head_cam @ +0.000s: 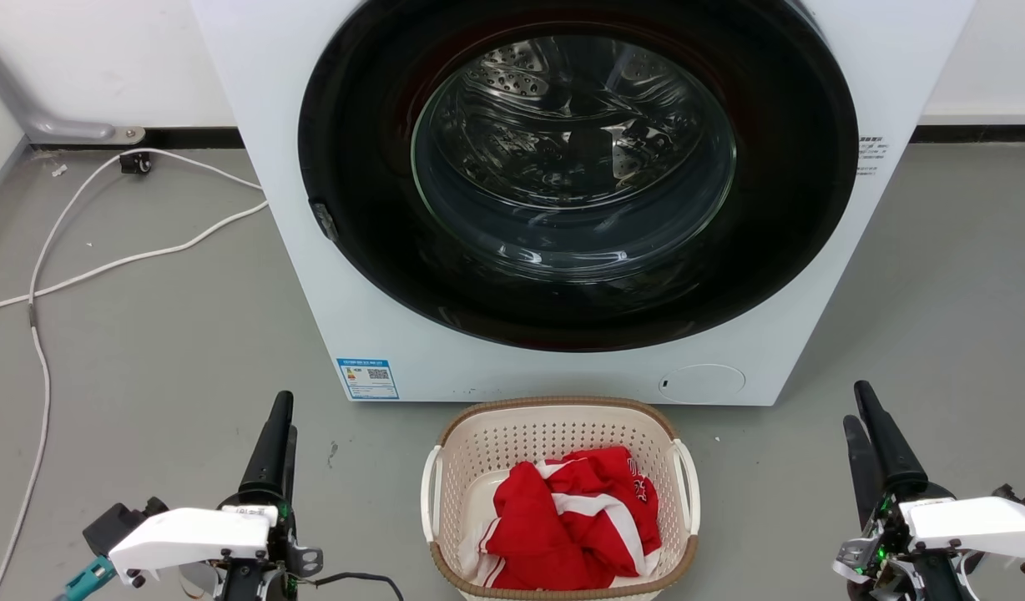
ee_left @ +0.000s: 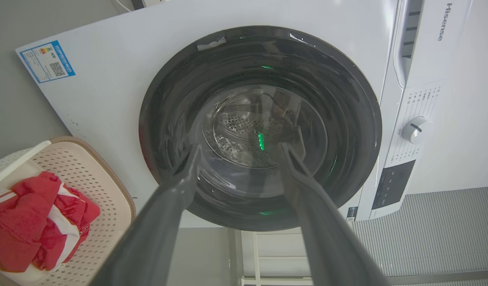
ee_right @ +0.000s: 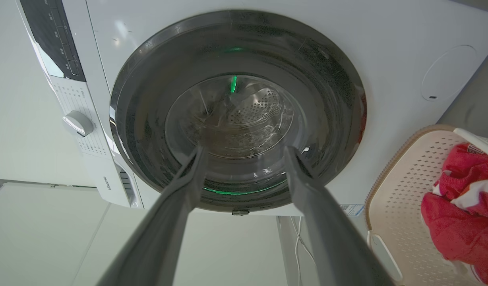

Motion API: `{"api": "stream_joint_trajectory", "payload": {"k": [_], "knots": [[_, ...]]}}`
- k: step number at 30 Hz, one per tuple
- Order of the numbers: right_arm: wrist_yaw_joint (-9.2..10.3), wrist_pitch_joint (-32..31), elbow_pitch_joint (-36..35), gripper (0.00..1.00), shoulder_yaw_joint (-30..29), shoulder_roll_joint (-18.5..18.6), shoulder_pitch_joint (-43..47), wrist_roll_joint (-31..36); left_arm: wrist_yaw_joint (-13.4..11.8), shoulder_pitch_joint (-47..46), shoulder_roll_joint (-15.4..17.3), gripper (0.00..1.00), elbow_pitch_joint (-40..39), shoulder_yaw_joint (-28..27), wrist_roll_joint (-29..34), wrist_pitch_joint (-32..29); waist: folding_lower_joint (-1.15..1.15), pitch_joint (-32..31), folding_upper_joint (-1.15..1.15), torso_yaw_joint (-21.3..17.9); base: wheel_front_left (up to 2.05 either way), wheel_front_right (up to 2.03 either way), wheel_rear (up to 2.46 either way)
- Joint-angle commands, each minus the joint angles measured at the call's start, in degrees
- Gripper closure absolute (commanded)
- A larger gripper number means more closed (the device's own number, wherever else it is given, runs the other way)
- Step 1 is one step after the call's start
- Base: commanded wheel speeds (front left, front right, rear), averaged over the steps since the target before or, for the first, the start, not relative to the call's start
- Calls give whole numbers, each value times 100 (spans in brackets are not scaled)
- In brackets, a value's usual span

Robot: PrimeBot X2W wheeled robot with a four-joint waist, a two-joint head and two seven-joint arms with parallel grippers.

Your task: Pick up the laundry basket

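Observation:
The laundry basket [head_cam: 512, 441] stands on the grey floor just in front of the washing machine, cream-white and perforated, with a brown rim and a white handle on each side. A red and white garment [head_cam: 573, 517] lies inside it. My left gripper [head_cam: 285, 413] is open, held well above the floor to the basket's left and apart from it. To the right my right gripper [head_cam: 855, 402] is open too, equally apart. The left wrist view has the basket [ee_left: 93, 171] at the lower left beside the open left gripper [ee_left: 241, 149]. In the right wrist view the basket [ee_right: 403, 178] lies right of the open right gripper [ee_right: 244, 150].
A white front-loading washing machine [head_cam: 312, 184] with a round dark glass door [head_cam: 571, 159] rises right behind the basket. White cables [head_cam: 103, 267] trail over the floor at the left, and a grey pipe [head_cam: 58, 127] runs along the wall. Bare floor lies on both sides of the basket.

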State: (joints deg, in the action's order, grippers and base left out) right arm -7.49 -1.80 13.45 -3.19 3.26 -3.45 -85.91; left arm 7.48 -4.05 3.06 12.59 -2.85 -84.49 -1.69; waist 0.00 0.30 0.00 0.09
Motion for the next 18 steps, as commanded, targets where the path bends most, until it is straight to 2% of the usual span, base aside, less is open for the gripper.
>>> {"api": "stream_joint_trajectory", "payload": {"k": [1, 7, 18], "knots": [[0, 82, -130, 0, 11, 5, -62, 285, 1, -97, 34, 0, -173, 11, 336, 81, 0, -1, 0, 4, 0, 0, 0], [0, 201, -201, 0, -33, 1, -27, 1014, 1, -89, 31, 0, -270, 42, 1156, 200, 0, 5, 0, 15, 0, 0, 0], [0, 396, -427, 0, -136, -5, 53, 3272, -124, -117, 121, 0, -334, 244, 2883, 438, 0, 18, 0, 30, 0, 0, 0]]}}
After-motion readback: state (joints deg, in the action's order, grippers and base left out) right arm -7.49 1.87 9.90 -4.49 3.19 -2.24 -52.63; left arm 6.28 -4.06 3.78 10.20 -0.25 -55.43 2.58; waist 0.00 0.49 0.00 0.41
